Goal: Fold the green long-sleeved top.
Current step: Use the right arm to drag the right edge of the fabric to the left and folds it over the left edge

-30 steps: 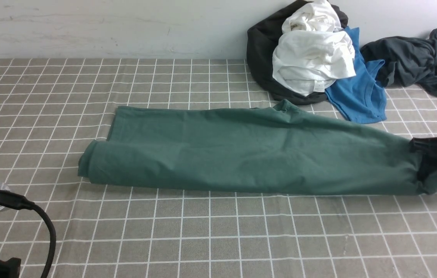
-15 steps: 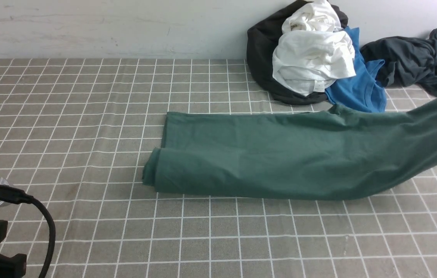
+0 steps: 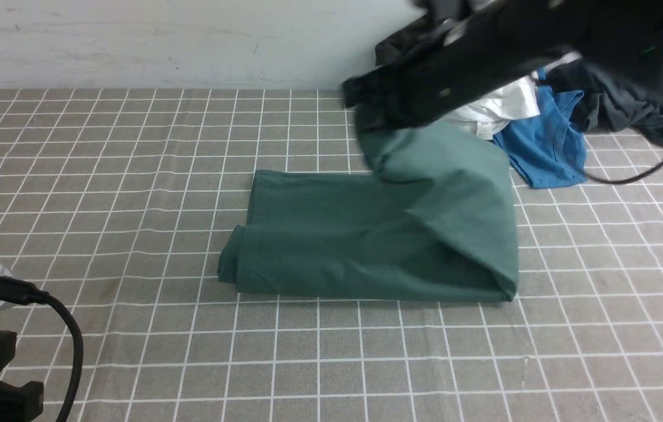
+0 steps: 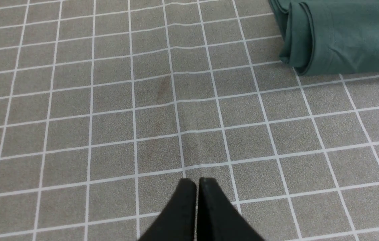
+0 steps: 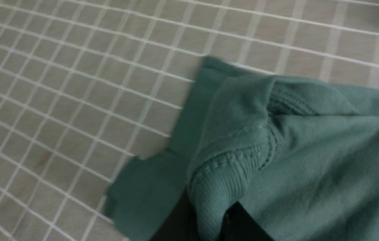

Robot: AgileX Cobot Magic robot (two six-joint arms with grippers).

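Note:
The green long-sleeved top [image 3: 331, 234] lies as a long folded strip in the middle of the checked table. Its right part is lifted and doubled back to the left over the rest. My right gripper [image 3: 369, 111], blurred, hangs above the strip's far edge and is shut on a ribbed edge of the top [image 5: 229, 167]; in the right wrist view the rib sits pinched between the black fingers [image 5: 249, 224]. Over bare cloth at the near left, my left gripper [image 4: 197, 182] is shut and empty, with the top's rolled left end [image 4: 310, 43] well away from it.
A heap of clothes sits at the back right against the wall: a white garment [image 3: 504, 105], a bright blue T-shirt [image 3: 542, 152] and a dark grey garment [image 3: 636, 114]. My left arm and its cable [image 3: 71, 346] fill the near left corner.
The right gripper closed on the top's right end, dragged the whole strip to the right, then swung that end up and back to the left over it. The left gripper stayed put.

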